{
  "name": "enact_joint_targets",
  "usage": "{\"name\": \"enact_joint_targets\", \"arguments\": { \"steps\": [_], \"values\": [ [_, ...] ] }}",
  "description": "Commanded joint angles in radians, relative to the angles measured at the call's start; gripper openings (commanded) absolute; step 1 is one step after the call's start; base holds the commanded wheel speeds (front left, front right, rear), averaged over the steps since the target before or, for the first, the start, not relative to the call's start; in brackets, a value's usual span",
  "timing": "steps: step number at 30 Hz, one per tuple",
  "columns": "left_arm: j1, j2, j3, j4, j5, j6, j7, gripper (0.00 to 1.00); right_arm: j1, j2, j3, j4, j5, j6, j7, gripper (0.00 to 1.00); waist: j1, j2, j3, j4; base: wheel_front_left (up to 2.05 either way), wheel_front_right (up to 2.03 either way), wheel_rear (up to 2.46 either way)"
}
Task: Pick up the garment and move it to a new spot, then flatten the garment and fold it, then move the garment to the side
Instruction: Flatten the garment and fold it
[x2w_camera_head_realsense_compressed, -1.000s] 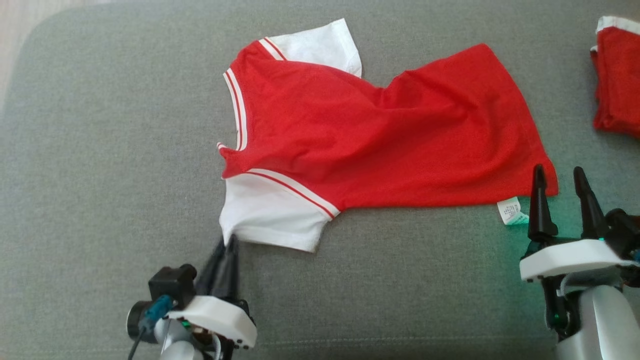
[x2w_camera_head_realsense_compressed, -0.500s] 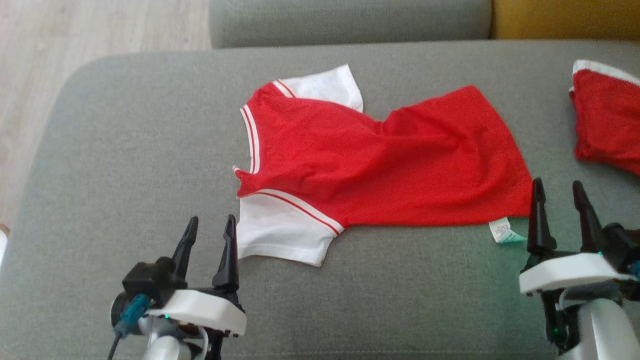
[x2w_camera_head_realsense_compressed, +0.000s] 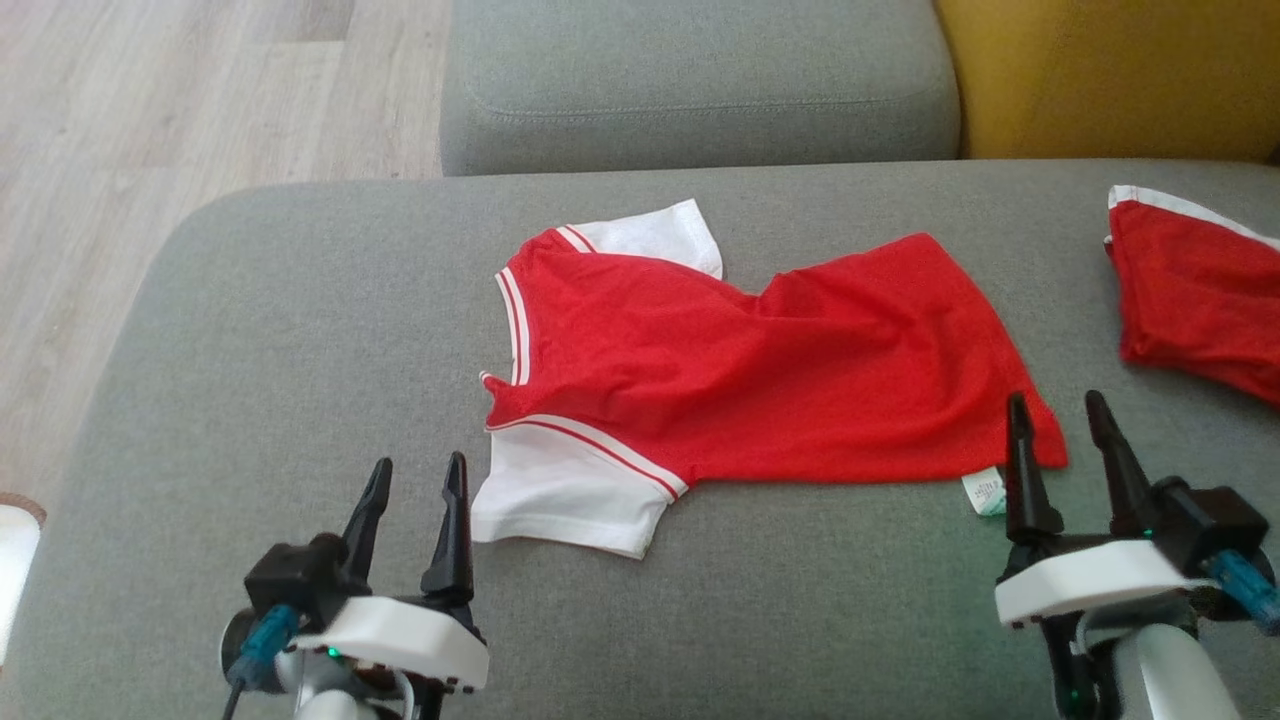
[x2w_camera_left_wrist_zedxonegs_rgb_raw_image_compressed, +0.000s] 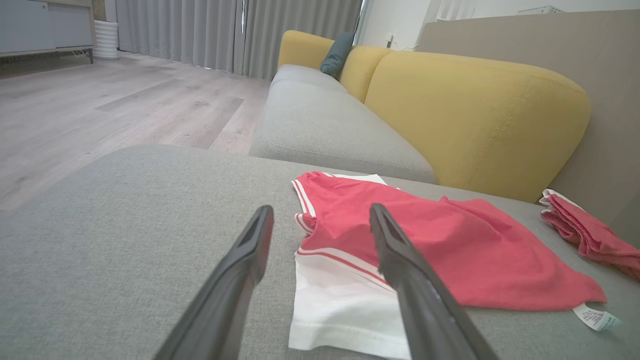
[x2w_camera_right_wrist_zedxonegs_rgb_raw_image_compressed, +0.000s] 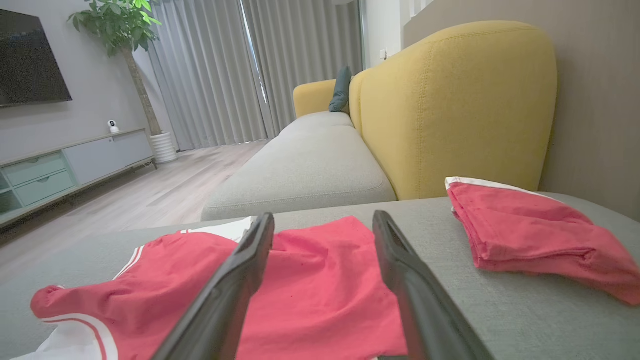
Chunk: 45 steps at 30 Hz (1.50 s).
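Observation:
The garment is a red T-shirt with white sleeves and striped trim, lying spread but rumpled on the grey cushion, neck to the left, hem to the right. My left gripper stands open just left of the near white sleeve, holding nothing. At the hem's near corner my right gripper is open too, beside the white care label. The left wrist view shows the garment past its open fingers. In the right wrist view the garment lies under open fingers.
A second red garment, folded, lies at the cushion's right edge, seen also as the folded pile. Behind stand a grey sofa seat and a yellow backrest. Wooden floor lies to the left.
My left gripper, half shut at the white sleeve's edge a second ago, has opened and drawn back off it. The camera has tilted up, bringing the sofa and floor into view.

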Motion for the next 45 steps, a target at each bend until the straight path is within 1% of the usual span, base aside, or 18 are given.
{"name": "enact_joint_targets", "arguments": {
  "steps": [1,11,27,33,40,45],
  "values": [
    [-0.033,0.002,0.027,-0.03,-0.008,0.007,-0.012,1.0,-0.023,-0.005,0.031,-0.032,0.007,0.007,-0.013,1.0,0.0001,-0.0001,-0.003,0.0,0.0,0.0,0.0],
    [-0.031,0.002,0.012,-0.022,-0.013,0.022,-0.012,1.0,-0.022,-0.005,0.045,-0.013,0.001,0.007,-0.017,1.0,0.0001,-0.0001,-0.003,0.001,0.0,0.0,0.0],
    [-0.032,0.002,0.005,-0.002,-0.013,0.025,-0.012,1.0,-0.026,-0.005,0.039,-0.008,-0.003,0.007,-0.016,1.0,0.0001,-0.0001,0.017,0.005,0.0,0.0,0.0],
    [-0.039,0.002,-0.009,0.056,-0.037,0.015,0.025,1.0,-0.027,-0.005,0.039,-0.014,-0.003,0.007,-0.012,1.0,0.0001,-0.0001,0.047,0.002,0.0,0.0,0.0],
    [-0.091,0.002,-0.015,0.131,-0.114,-0.016,0.078,1.0,-0.053,-0.005,0.042,-0.021,-0.004,0.007,-0.01,1.0,0.0001,-0.0001,0.116,-0.008,0.0,0.0,0.0],
    [-0.135,0.002,-0.012,0.185,-0.155,-0.026,0.086,1.0,-0.071,-0.005,0.046,-0.024,-0.008,0.007,-0.011,1.0,0.0001,-0.0001,0.155,-0.018,0.0,0.0,0.0]
  ]
}}
